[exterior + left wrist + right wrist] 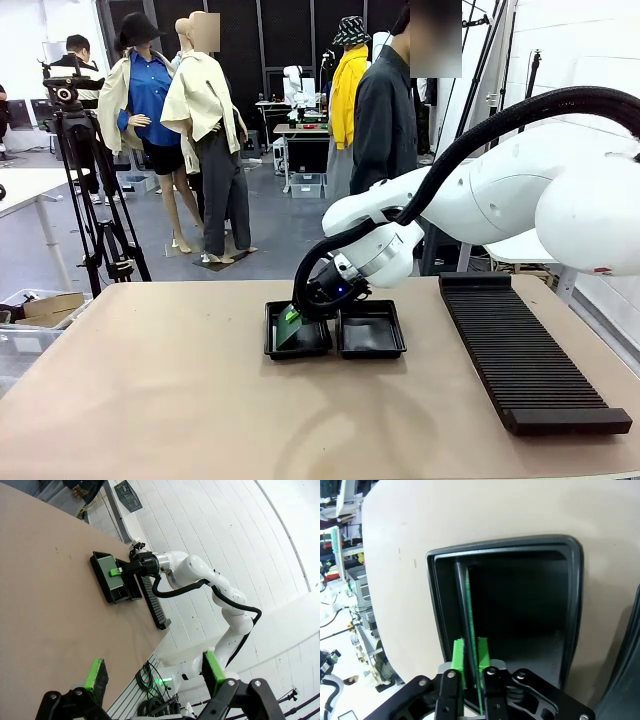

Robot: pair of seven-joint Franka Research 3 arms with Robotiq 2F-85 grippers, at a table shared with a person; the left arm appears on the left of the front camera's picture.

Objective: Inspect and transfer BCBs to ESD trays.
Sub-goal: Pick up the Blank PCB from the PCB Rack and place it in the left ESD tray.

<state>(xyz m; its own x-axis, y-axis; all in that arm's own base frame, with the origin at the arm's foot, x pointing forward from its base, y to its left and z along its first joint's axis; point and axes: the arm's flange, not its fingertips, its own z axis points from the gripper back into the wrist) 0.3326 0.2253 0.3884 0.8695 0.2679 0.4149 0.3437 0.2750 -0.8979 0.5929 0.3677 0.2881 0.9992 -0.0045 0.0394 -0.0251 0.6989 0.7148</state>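
Right gripper [470,652] flanks a BCB [469,600] standing on edge in one ESD tray [297,355] (clamped or letting go, cannot tell); neighbouring tray [371,337] awaits boards; left gripper [154,670] spread wide, empty.

Bright, even indoor light; wrist views bend at edges.

Front looks across table [150,400]; all views share ESD trays [370,355].

Table [150,400] with ESD trays [372,354], rack [520,350]
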